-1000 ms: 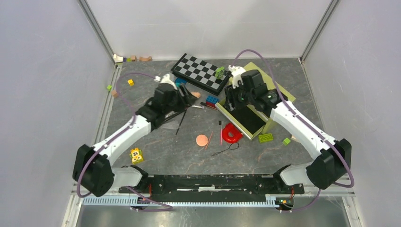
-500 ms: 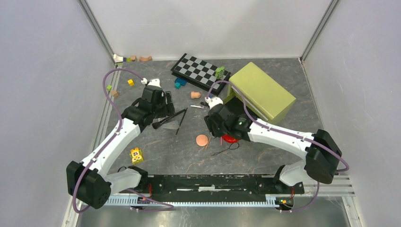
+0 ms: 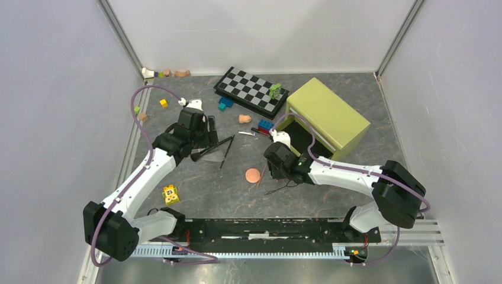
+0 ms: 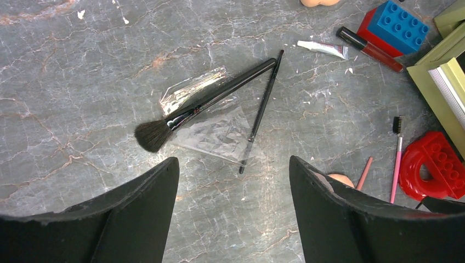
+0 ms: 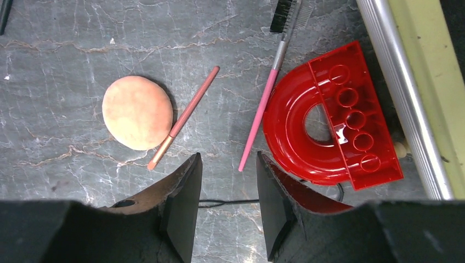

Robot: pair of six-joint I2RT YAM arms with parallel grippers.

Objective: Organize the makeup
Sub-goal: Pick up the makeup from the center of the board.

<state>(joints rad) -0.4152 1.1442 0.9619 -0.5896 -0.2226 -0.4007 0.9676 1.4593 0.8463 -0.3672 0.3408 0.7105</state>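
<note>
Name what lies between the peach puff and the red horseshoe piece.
A copper pencil beside the puff, then a pink-handled brush by the red piece; right wrist view.

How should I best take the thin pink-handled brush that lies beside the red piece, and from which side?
Grip the pink-handled brush on the tail end of its handle, away from the bristles, from straight above, jaws across the shaft. It lies flat, and its middle runs close beside the red piece; the tail end probably leaves room on both sides.
</note>
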